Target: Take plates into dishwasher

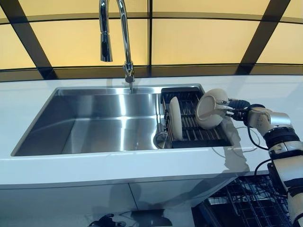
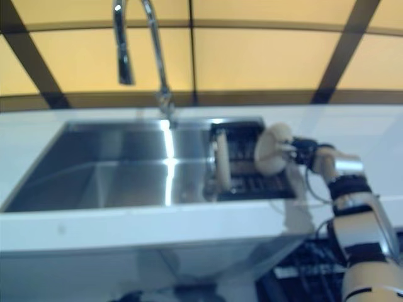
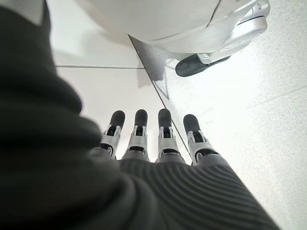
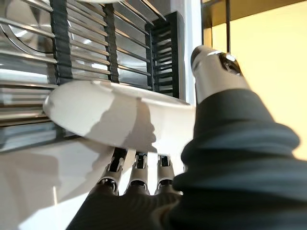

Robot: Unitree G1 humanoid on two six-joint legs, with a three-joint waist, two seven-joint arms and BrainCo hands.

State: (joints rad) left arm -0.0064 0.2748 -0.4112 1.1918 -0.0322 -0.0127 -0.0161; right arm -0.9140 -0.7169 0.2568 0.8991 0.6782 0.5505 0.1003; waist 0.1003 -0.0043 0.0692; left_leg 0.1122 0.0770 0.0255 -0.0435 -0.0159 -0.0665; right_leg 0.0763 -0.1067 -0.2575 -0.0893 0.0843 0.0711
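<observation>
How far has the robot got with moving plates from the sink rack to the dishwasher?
Done: no plate shows in the dishwasher basket below the counter. Under way: the right hand is closing on one cream plate, at the drying rack. Left: load it, then fetch the second plate standing upright in the rack. The left hand hangs open, idle.

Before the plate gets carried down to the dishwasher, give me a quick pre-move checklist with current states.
1. Right robot hand pinches the plate: not yet, still closing, thumb on one face, fingers on the other.
2. Plate lifted clear of the black rack: cannot tell.
3. Second plate standing upright in the rack: ok.
4. Dishwasher basket open below right: ok.
5. Left robot hand empty, fingers straight, away from the sink: ok.
</observation>
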